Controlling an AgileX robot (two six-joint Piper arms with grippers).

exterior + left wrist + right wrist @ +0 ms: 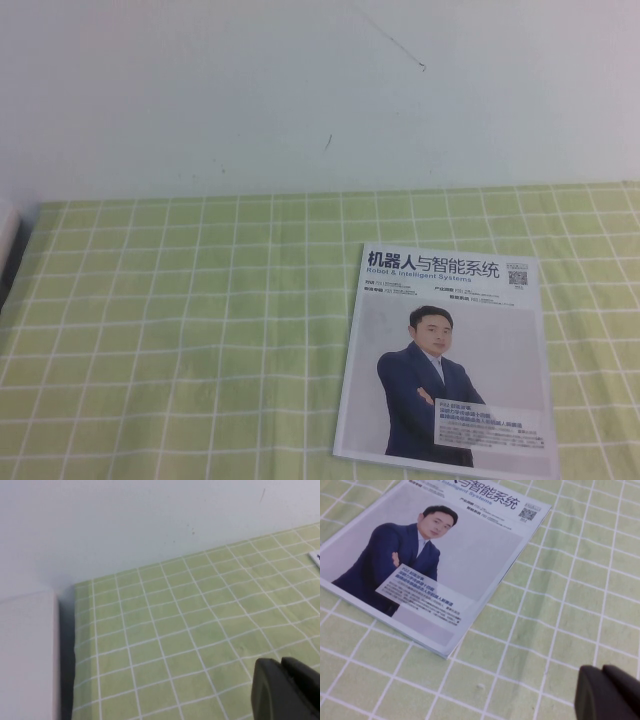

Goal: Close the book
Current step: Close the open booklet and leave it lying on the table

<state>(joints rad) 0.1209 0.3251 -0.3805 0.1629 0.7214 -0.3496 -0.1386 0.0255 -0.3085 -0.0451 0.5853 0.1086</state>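
The largest risk is a needless move. The thin glossy magazine with a man in a dark blue suit on its pale cover point(445, 365) already lies shut and flat, cover up, on the right near part of the table, so the task looks done. Any further sweep at it would only drag it across the green cloth with a white grid point(180, 320), rucking the fabric or pushing the magazine off the near edge, which it almost reaches in the high view. A lesser risk is that a fingertip catches the cover's free edge and lifts it open again. The black right gripper point(602, 672) hangs over bare cloth near the magazine but apart from it, its fingers pressed together on nothing. The black left gripper point(281, 667) hangs over the cloth's left part, well apart from the magazine, with its fingers likewise drawn together and empty. Neither gripper shows in the high view. The plain whitish wall point(250, 90) rises behind the table, and the cloth runs up to it. A pale white block point(27, 655) stands just beside the cloth's left edge. The wall carries a small dark mark point(327, 142).
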